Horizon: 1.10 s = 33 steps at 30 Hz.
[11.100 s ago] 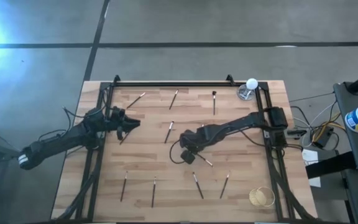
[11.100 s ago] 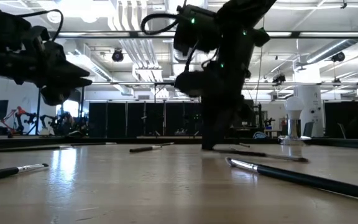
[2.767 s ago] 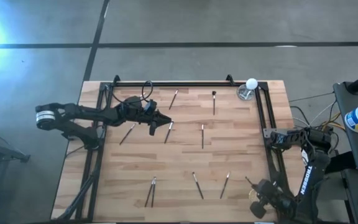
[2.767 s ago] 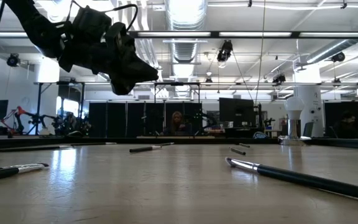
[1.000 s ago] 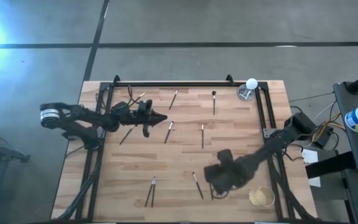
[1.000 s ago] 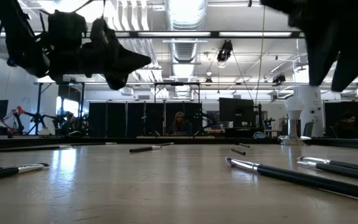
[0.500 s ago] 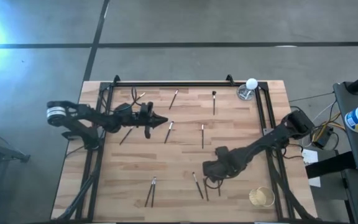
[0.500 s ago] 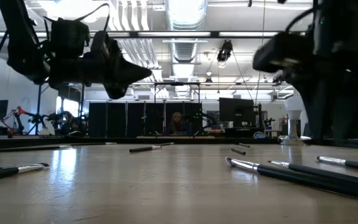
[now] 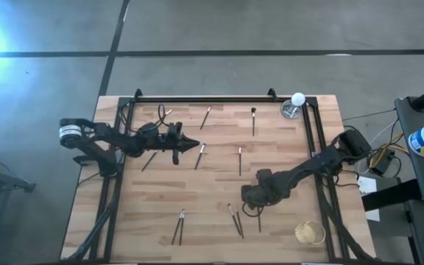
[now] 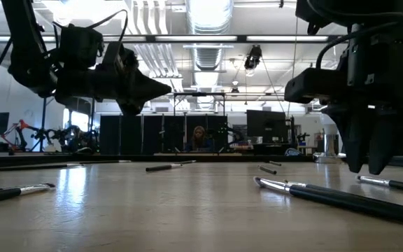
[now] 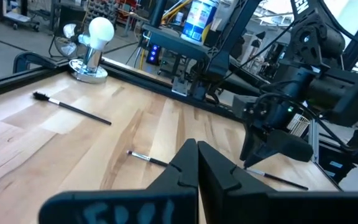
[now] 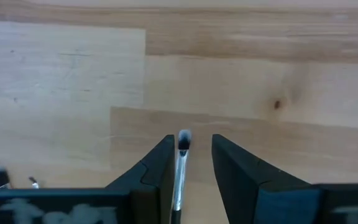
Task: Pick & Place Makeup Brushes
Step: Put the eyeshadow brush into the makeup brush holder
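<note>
right gripper (image 12: pixel 190 163): fingers part open, straddling a makeup brush (image 12: pixel 180 163), handle cut off below, no contact visible | brush: thin stick, pale bristle tip, on pale wood-grain worktop (image 9: pixel 212 184) | other brushes (image 9: pixel 239 160) scattered flat | left gripper (image 9: pixel 190 145): fingers pressed together, empty, above the far left worktop

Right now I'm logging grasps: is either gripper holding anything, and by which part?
Nothing is held. The right gripper straddles a makeup brush lying on the table, jaws open; the left gripper is shut, empty.
</note>
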Available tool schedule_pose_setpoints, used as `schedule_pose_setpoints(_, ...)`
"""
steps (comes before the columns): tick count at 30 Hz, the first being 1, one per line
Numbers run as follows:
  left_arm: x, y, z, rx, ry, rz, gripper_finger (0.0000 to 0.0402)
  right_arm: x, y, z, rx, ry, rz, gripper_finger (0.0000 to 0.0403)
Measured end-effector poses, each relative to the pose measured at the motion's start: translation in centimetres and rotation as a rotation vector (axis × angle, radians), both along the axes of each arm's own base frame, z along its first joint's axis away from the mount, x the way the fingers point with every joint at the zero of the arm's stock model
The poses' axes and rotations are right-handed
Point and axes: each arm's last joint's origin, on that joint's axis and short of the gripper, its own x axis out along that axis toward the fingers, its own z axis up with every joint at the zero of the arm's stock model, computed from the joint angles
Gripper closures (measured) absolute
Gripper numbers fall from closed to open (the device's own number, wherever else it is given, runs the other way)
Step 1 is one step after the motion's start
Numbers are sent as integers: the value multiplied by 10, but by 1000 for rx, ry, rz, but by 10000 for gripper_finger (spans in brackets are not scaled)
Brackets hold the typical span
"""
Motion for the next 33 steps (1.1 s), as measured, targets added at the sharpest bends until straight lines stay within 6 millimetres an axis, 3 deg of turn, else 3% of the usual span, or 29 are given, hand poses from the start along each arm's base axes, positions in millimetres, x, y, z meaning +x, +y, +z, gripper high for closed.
schedule_pose_setpoints(10, 0, 0, 0, 0, 0, 0, 401, 6, -6, -2, 17, -19, -7, 312)
schedule_pose_setpoints(19, 0, 0, 0, -2, 3, 0, 401, 17, -1, -14, 30, 71, -3, 319)
schedule_pose_setpoints(33, 0, 0, -1, -15, 9, -1, 401, 28, 5, -7, 33, 82, 53, 393)
